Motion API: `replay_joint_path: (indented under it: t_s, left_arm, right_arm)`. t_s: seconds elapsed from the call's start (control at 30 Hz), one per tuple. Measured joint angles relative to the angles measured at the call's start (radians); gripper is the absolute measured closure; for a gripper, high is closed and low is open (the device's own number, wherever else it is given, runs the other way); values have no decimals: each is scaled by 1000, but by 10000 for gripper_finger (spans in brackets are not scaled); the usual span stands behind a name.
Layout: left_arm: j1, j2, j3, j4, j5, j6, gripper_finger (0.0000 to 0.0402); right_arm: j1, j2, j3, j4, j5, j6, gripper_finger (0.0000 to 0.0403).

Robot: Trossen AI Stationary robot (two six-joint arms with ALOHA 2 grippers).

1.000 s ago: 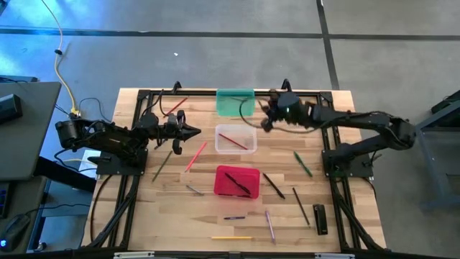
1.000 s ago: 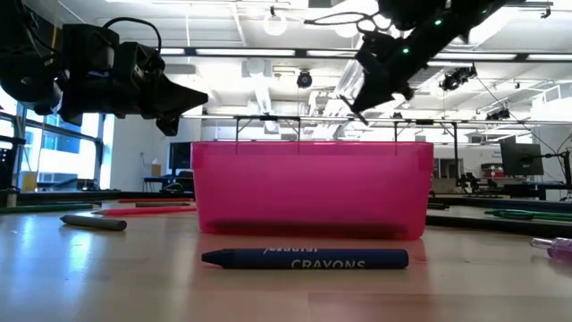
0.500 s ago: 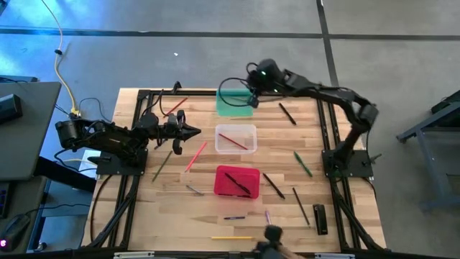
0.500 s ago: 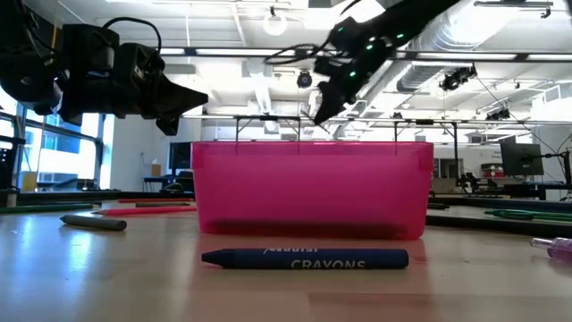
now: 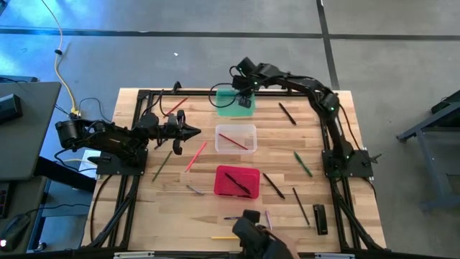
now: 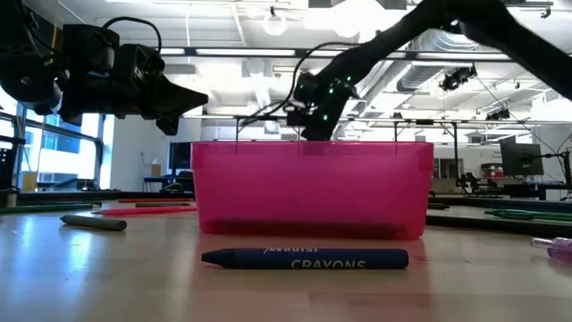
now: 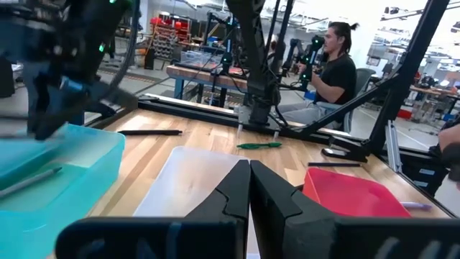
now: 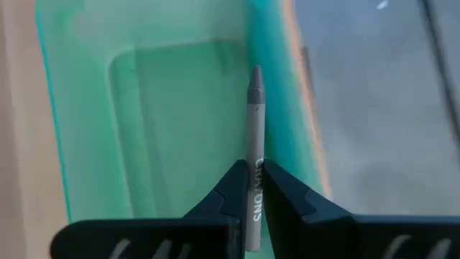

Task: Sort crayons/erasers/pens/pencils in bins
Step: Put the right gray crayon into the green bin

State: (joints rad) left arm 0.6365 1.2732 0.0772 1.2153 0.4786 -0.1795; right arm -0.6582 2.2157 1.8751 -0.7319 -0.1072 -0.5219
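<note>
My right gripper (image 5: 244,97) hangs over the teal tub (image 5: 226,108) at the table's far edge and is shut on a grey crayon (image 8: 254,137). In the right wrist view the tub's floor (image 8: 172,122) lies below the crayon. The clear tub (image 5: 236,138) holds a red pencil, and the red tub (image 5: 237,181) holds dark pens. My left gripper (image 5: 194,132) is shut and empty, above the table left of the clear tub; the left wrist view shows its fingers closed together (image 7: 249,180). My right gripper pinches the grey crayon's labelled body (image 8: 254,180) between its two fingers. The crayon runs along the fingers, and its pointed end (image 8: 256,75) sticks out ahead of them. The fingers point down from above. The crayon is lifted clear, over the teal tub's right part.
Loose on the table: a red pencil (image 5: 195,155), a green pencil (image 5: 162,164), dark pens (image 5: 287,114) (image 5: 274,185), a green stick (image 5: 302,164), a black eraser (image 5: 320,219), a blue crayon (image 6: 304,259), a grey crayon (image 6: 94,222). A dark shape (image 5: 255,237) overhangs the near edge.
My right gripper has gone toward the table's far left with the grey crayon, from right of the clear tub to over the teal tub, its arm stretching out. A dark shape has come in over the table's near edge.
</note>
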Motion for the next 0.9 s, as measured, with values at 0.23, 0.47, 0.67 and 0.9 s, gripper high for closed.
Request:
replay_joint_path:
  t_s: [0.23,0.47,0.67,0.9]
  left_arm:
    - [0,0,0,-30,0,1,402]
    - [0,0,0,-48,1,16,402]
    - [-2,0,0,-52,2,15,401]
    - [-9,0,0,-54,12,0,401]
  right_arm:
    - [-1,71,24,-19,-4,-20,384]
    - [-9,96,22,-24,-7,-22,384]
    - [-10,109,21,-19,-3,-7,383]
    - [-10,109,21,-19,-4,-1,332]
